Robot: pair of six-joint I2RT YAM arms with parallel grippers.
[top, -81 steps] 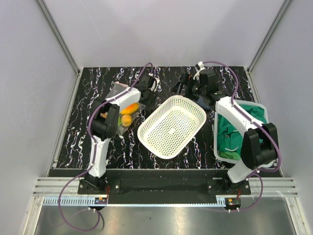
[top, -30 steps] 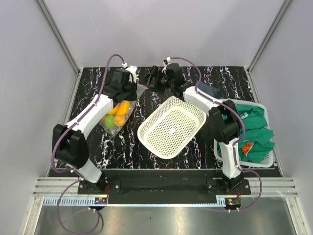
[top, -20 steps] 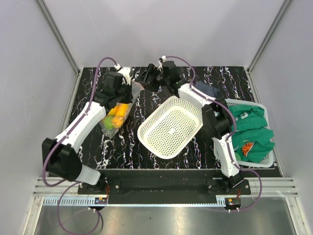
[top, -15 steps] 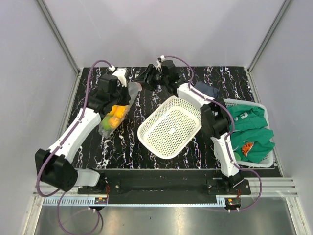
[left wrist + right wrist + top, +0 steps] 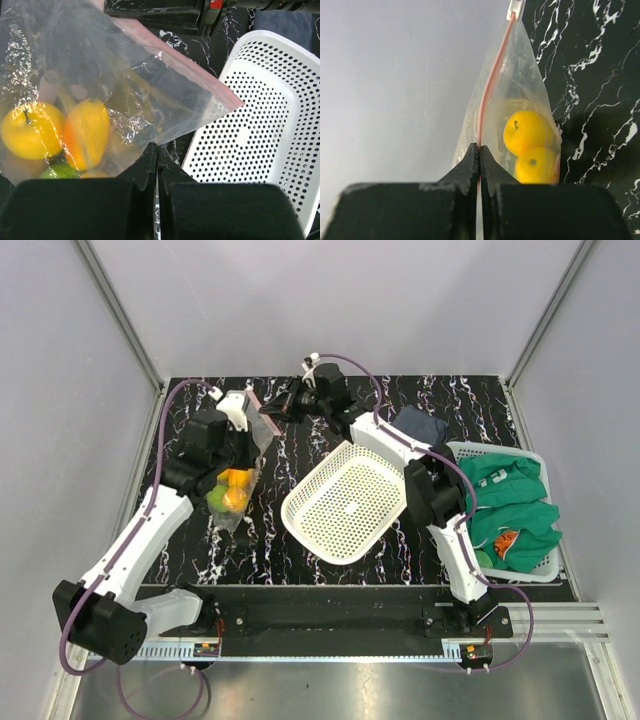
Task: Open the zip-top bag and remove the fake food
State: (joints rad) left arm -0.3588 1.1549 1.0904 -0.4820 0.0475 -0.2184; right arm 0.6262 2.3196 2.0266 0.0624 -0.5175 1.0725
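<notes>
Toward the far-left corner of the tabletop (image 5: pixel 260 555), the zip-top bag (image 5: pixel 165 95) is held between the two arms. It seems lifted off the surface, though the overhead view does not settle that. The left gripper (image 5: pixel 157 150) has its fingers pressed together on a fold of the clear film below the pink zip strip (image 5: pixel 492 80). The right gripper (image 5: pixel 479 149) is pinched tight on the middle part of that strip. The strip looks sealed along all of its visible run, so I judge the opening step to be in hand and not yet done: both holds are set and nothing has parted. The fake food (image 5: pixel 60 135), yellow and orange pieces with a green one beneath, sits bunched in the bag's closed end. The bag's long axis runs roughly from the far edge toward the near edge, with the zip edge pointing to the far edge and the weighted bottom sagging toward the near-left. The right gripper appears to clamp both lips at once, so the next move probably needs a regrasp or a pull across the strip that separates the lips. That pull should be slow enough that the thin film does not slip free. A white basket (image 5: pixel 350 500) lies just beside the bag, toward the right edge.
</notes>
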